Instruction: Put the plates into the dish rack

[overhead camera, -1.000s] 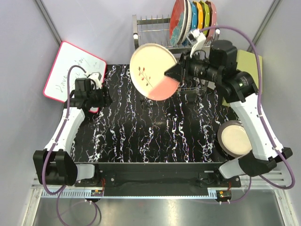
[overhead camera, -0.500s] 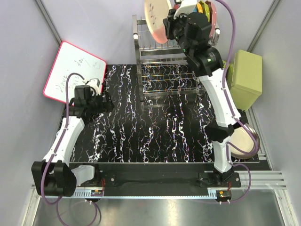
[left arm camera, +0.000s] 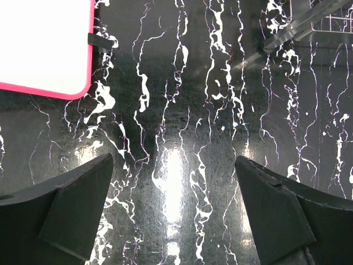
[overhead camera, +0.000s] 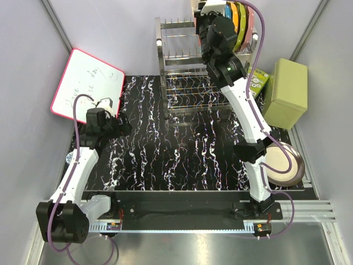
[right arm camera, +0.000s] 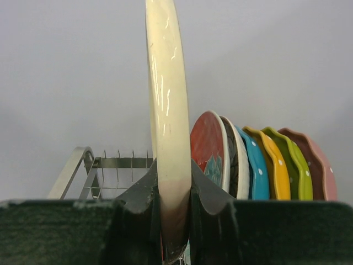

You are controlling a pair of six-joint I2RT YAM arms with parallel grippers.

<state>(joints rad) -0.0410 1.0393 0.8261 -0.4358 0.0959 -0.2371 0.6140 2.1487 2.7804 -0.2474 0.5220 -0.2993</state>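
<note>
Raised to the rack (overhead camera: 182,91), plate (right arm camera: 167,110) upright, clamped in right pincer (right arm camera: 174,187), left pincer (left arm camera: 174,199) apart

Top view: the dish rack (overhead camera: 182,72) stands at the far middle of the table (overhead camera: 182,160). A whiteboard (overhead camera: 85,83) leans beyond the table's far-left corner. A box (overhead camera: 285,91) sits right of the rack, on the table's far-right corner. A flat plate (overhead camera: 284,163) lies at the near-right edge, beside the right arm's elbow. A row of plates (overhead camera: 241,19) stands on edge at the right end of the rack's upper tier.

Right wrist view: the held plate (right arm camera: 165,110) stands upright in the right gripper (right arm camera: 174,193), just left of that row. Whether its lower edge sits in the rack cannot be told.

Left wrist view: the left gripper (left arm camera: 174,165) hangs over the table's left part, near the whiteboard's near corner.
</note>
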